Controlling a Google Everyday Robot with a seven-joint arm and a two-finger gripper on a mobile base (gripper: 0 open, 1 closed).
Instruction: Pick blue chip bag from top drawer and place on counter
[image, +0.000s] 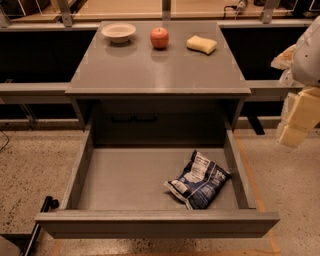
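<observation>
The top drawer is pulled fully open below the counter. The blue chip bag lies crumpled on the drawer floor at the right front, its white label panel facing up, close to the right side wall. My gripper is at the far right edge of the view, outside the drawer and to the right of the cabinet, about level with the counter's front edge. It hangs well apart from the bag and holds nothing that I can see.
On the far part of the counter stand a white bowl, a red apple and a yellow sponge. The speckled floor lies on both sides. A black bar leans at the drawer's left front corner.
</observation>
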